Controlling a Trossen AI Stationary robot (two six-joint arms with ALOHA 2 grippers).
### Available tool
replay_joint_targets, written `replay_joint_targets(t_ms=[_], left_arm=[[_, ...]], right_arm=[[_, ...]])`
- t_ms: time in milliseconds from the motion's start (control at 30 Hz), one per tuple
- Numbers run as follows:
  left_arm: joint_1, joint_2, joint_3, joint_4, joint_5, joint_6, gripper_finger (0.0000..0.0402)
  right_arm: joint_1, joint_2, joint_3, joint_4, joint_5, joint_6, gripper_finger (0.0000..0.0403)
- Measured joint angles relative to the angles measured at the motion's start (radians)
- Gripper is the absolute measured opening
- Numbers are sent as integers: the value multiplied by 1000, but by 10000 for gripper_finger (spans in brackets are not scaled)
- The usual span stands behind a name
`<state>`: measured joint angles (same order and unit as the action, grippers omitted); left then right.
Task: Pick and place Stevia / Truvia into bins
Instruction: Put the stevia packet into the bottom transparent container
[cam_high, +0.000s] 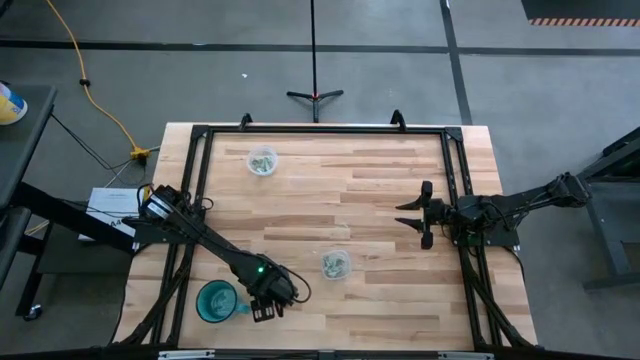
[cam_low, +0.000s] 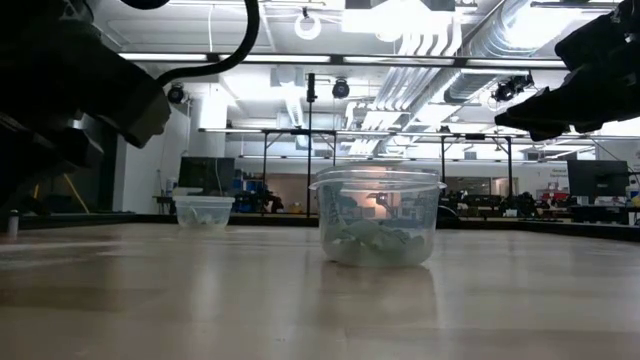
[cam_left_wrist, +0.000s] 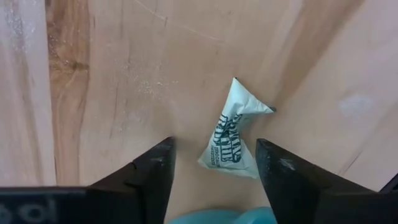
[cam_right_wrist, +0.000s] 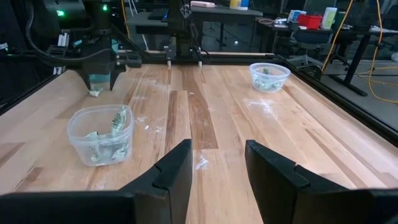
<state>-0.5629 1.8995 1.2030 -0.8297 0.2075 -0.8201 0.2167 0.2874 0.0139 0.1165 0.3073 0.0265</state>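
One crumpled pale green and white Stevia sachet (cam_left_wrist: 231, 134) lies flat on the wood near the table's near-left corner. My left gripper (cam_left_wrist: 214, 144) (cam_high: 266, 306) points down over it, open, with a finger on each side and a gap to both. The sachet (cam_right_wrist: 94, 93) also shows under that gripper in the right wrist view. Two clear bins stand on the table: one (cam_high: 335, 265) (cam_low: 380, 220) near the middle front, one (cam_high: 263, 161) (cam_right_wrist: 269, 76) at the far left. Both hold several sachets. My right gripper (cam_high: 420, 215) (cam_right_wrist: 217, 158) hovers open at the table's right side.
A teal handled cup (cam_high: 215, 300) stands just left of my left gripper, close to the table's near-left edge. A dark frame (cam_high: 320, 130) runs round the table top. Bare wood (cam_high: 380, 180) lies between the two bins and my right gripper.
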Motion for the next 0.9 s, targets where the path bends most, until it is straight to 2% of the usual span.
replay_joint_targets(t_ms=[300, 533, 600, 667, 767, 900], left_arm=[[0, 1, -1, 11, -38, 4, 158], [9, 2, -1, 32, -19, 88, 30], [21, 2, 0, 33, -8, 108, 21], [41, 2, 9, 22, -20, 138, 29], [87, -17, 48, -57, -89, 262, 38], [181, -94, 97, -243, -197, 416, 21]], right_arm=[[0, 0, 0, 0, 0, 0, 140], [0, 0, 0, -1, 0, 0, 140], [0, 0, 0, -3, 0, 0, 140], [0, 0, 0, -5, 0, 0, 140], [0, 0, 0, -1, 0, 0, 140], [0, 0, 0, 4, 0, 0, 140]])
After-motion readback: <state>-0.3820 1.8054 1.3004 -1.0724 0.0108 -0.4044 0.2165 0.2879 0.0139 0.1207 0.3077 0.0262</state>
